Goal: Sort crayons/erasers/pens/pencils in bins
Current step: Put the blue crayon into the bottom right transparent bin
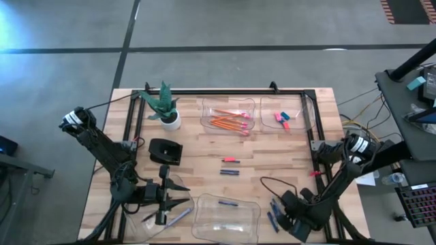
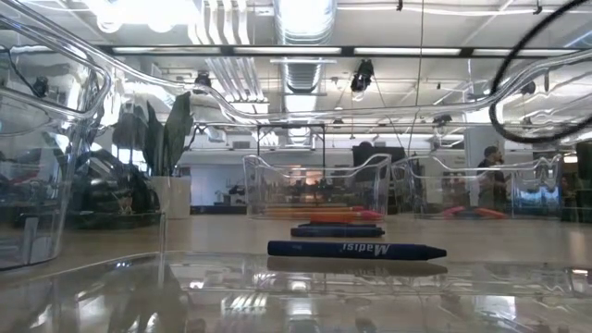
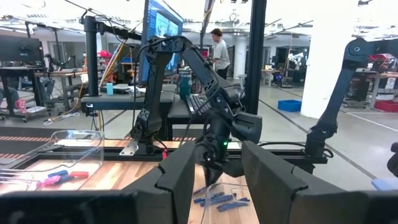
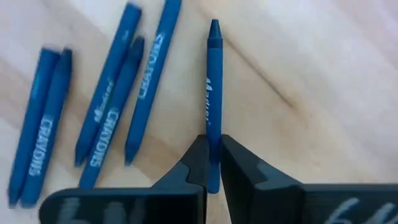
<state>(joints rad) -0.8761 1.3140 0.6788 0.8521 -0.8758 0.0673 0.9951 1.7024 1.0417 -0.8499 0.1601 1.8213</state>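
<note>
Several dark-blue crayons (image 4: 106, 106) lie loose on the wood near the table's front right corner (image 1: 274, 216). My right gripper (image 4: 213, 163) points down over them and is shut on one crayon (image 4: 212, 81). My left gripper (image 3: 214, 180) hangs level and open above the near left bin (image 1: 163, 212), with nothing between its fingers. Another crayon (image 2: 356, 250) lies flat in the near middle bin (image 1: 227, 216). Orange pencils (image 1: 228, 122) lie in the far bin, and erasers (image 1: 283, 120) in the far right bin. My right gripper pinches the crayon's two long sides (image 4: 212, 134) between its two fingers, near the blunt end. The fingers come from above, pointing down, one on each side of the stick. The crayon is held just above the wood, its point (image 4: 214, 26) away from the fingers.
A potted plant (image 1: 167, 112) and a black box (image 1: 165, 151) stand at the far left. A pink stick (image 1: 229, 160) and a dark one (image 1: 229, 172) lie mid-table. A small red piece (image 1: 315, 173) sits near the right edge. A black cable (image 1: 272, 185) loops beside the right arm.
</note>
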